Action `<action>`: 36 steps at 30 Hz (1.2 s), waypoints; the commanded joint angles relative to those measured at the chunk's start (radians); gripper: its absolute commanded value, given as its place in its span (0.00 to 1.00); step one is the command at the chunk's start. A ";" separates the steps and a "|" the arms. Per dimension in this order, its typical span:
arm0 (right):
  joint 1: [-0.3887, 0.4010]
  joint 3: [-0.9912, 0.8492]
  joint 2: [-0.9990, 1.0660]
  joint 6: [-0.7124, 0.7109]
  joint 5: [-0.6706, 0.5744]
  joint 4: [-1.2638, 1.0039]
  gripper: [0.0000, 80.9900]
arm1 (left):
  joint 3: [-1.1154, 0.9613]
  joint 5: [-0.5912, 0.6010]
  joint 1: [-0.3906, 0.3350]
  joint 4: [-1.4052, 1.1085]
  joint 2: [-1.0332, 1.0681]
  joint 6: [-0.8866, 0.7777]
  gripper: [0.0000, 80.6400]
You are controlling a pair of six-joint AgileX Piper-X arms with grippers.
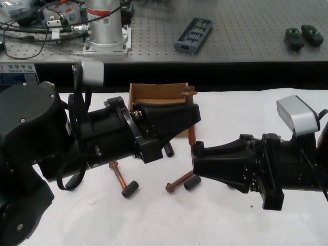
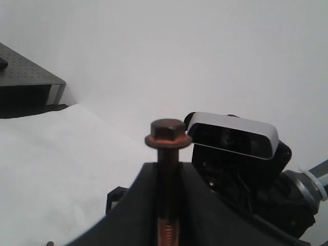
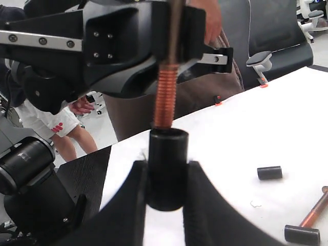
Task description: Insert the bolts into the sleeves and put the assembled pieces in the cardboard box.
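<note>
My left gripper (image 1: 191,117) is shut on a copper bolt (image 1: 192,134), held upright with its hex head (image 2: 165,135) on top, in front of the cardboard box (image 1: 154,94). Directly under it, my right gripper (image 1: 198,151) is shut on a black sleeve (image 3: 166,169), also upright. The bolt's threaded end (image 3: 164,97) meets the sleeve's open top. On the white cloth lie two bare bolts (image 1: 179,181) and four loose sleeves (image 1: 193,183) (image 1: 169,150).
Behind the white cloth runs a perforated metal bench with a grey ribbed tray (image 1: 193,34), a metal post (image 1: 105,25), cables and two black parts (image 1: 303,36). The loose pieces lie between and below the two arms.
</note>
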 commanded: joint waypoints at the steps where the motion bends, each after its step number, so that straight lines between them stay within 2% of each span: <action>1: 0.002 -0.008 0.000 -0.008 0.009 -0.017 0.02 | -0.003 0.006 0.000 0.008 -0.013 0.003 0.01; 19: 0.025 -0.008 0.000 0.009 0.001 -0.045 0.02 | -0.003 0.050 0.000 0.011 -0.013 -0.019 0.01; 28: 0.025 -0.009 0.000 0.046 0.001 -0.097 0.02 | 0.053 0.063 0.000 0.000 -0.013 -0.005 0.01; 32: 0.025 -0.009 0.000 0.046 0.001 -0.097 0.02 | 0.053 0.086 0.000 -0.023 -0.013 0.050 0.01; 34: 0.025 -0.009 0.000 0.046 0.001 -0.097 0.02 | 0.053 0.104 0.000 -0.030 -0.013 0.082 0.11; 36: 0.025 -0.009 0.000 0.049 0.001 -0.097 0.02 | 0.053 0.107 0.000 -0.030 -0.013 0.096 0.32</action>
